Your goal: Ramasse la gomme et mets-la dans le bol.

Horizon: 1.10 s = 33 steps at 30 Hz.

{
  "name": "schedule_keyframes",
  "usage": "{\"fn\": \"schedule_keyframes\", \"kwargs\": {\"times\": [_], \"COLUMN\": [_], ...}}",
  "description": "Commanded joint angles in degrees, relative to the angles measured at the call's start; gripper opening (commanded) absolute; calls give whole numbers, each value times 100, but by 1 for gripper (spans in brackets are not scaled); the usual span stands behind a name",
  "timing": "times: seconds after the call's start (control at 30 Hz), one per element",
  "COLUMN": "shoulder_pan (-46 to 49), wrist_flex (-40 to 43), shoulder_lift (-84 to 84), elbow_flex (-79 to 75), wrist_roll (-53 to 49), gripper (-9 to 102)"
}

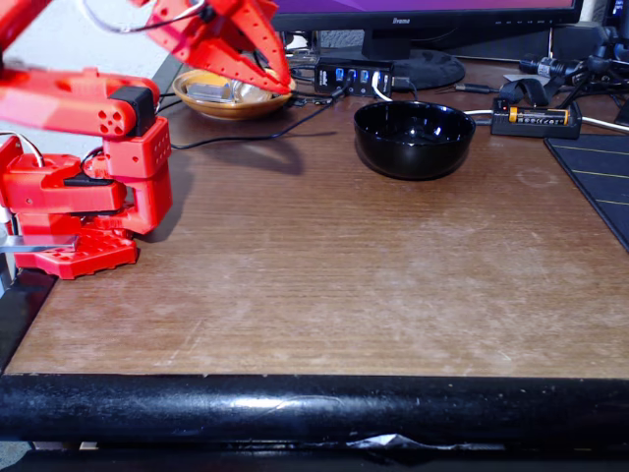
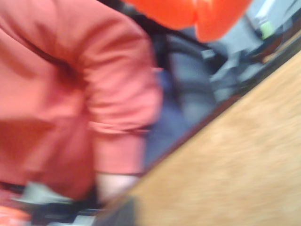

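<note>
At twelve o'clock on the bench (image 1: 324,265), the bowl (image 1: 414,139) lay empty; the raised end effector (image 1: 278,72) looked pressed together; nothing grasped.

Glossy black bowl (image 1: 414,138), wood-grain brown table (image 1: 324,285), red pincer (image 1: 278,71), orange-yellow dish (image 1: 232,101).

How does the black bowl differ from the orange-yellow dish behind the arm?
The black bowl is deep, glossy and looks empty; the orange-yellow dish is shallow and holds something pale. The bowl stands in the open; the dish sits partly hidden behind the gripper. Both are round and rest on the wooden table.
</note>
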State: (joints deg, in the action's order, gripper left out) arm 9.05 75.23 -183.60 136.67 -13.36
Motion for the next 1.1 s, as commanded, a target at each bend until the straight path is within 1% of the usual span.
{"fn": "schedule_keyframes", "kwargs": {"times": [0.0,0.17,0.3,0.47,0.57,0.8,0.97,1.07], "shoulder_pan": [-62,-264,-264,-281,-281,-290,-281,-299], "wrist_flex": [-44,378,413,677,589,431,35,-176], "shoulder_lift": [-765,-747,-747,-747,-747,-747,-747,-747], "elbow_flex": [158,413,817,1187,1644,2470,3217,3762], "wrist_roll": [0,35,105,141,70,492,132,158], "gripper": [-6,-6,-6,-6,-6,-6,-6,-6]}}
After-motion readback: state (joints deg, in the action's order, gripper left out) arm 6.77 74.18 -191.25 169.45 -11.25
